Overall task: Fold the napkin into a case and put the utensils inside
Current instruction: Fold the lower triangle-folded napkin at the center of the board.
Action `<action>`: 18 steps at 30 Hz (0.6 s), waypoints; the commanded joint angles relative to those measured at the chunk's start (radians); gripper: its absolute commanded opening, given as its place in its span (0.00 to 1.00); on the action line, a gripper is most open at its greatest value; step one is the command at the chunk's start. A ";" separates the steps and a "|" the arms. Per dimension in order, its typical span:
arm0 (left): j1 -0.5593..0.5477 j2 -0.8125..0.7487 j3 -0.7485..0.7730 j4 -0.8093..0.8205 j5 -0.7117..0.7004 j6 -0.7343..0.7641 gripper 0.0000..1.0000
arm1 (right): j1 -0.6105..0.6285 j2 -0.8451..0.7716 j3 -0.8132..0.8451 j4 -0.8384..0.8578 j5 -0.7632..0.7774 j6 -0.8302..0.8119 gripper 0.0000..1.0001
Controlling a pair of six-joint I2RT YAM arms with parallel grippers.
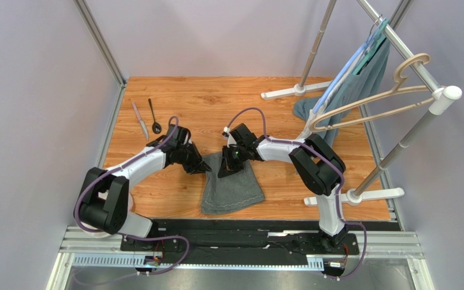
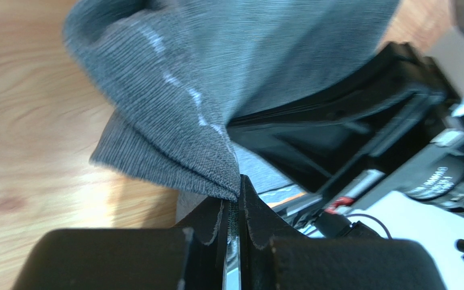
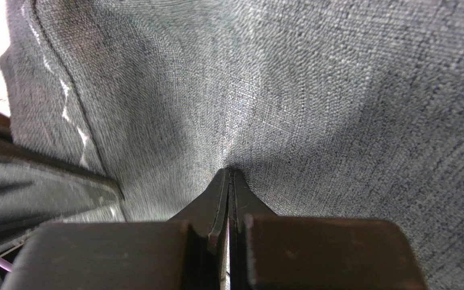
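Pinching the left edge of the napkin (image 1: 234,190), the left gripper (image 2: 235,202) has its jaws closed on a stitched corner of the cloth, raised off the wooden table (image 1: 277,103), while the right gripper (image 3: 229,181) just beside it is clamped tight on a fold of the same cloth. The napkin sits near the middle of the table between the two arms, its near part lying flat on the wood. The knife (image 1: 139,121) and the black spoon (image 1: 154,116) lie side by side at the far left, well apart from the napkin.
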 commanded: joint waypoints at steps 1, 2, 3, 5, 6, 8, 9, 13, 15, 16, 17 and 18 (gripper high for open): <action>-0.053 0.060 0.085 -0.009 -0.029 -0.024 0.00 | 0.001 0.020 0.009 0.043 -0.007 0.008 0.00; -0.072 0.073 0.097 -0.009 -0.036 -0.024 0.00 | -0.001 0.018 0.009 0.044 -0.010 0.011 0.00; -0.081 0.084 0.119 -0.011 -0.044 -0.024 0.00 | -0.002 0.017 0.010 0.052 -0.024 0.016 0.00; -0.105 0.117 0.140 -0.015 -0.056 -0.024 0.00 | -0.012 0.011 0.012 0.057 -0.042 0.028 0.00; -0.112 0.130 0.157 -0.020 -0.056 -0.024 0.00 | -0.016 0.004 0.010 0.057 -0.048 0.028 0.00; -0.128 0.159 0.173 -0.021 -0.064 -0.023 0.00 | -0.025 -0.023 0.001 0.058 -0.047 0.028 0.00; -0.135 0.165 0.182 -0.025 -0.070 -0.024 0.00 | -0.030 -0.031 -0.001 0.054 -0.054 0.028 0.00; -0.149 0.188 0.199 -0.032 -0.089 -0.024 0.00 | -0.045 -0.074 -0.016 0.015 -0.050 0.005 0.00; -0.152 0.194 0.203 -0.035 -0.098 -0.023 0.00 | -0.051 -0.103 -0.039 -0.006 -0.036 -0.012 0.00; -0.155 0.203 0.206 -0.035 -0.101 -0.023 0.00 | -0.055 -0.112 -0.046 -0.011 -0.031 -0.015 0.00; -0.159 0.211 0.209 -0.034 -0.101 -0.023 0.00 | -0.061 -0.121 -0.059 -0.014 -0.027 -0.019 0.00; -0.161 0.217 0.219 -0.034 -0.102 -0.023 0.00 | -0.062 -0.137 -0.077 -0.017 -0.016 -0.026 0.00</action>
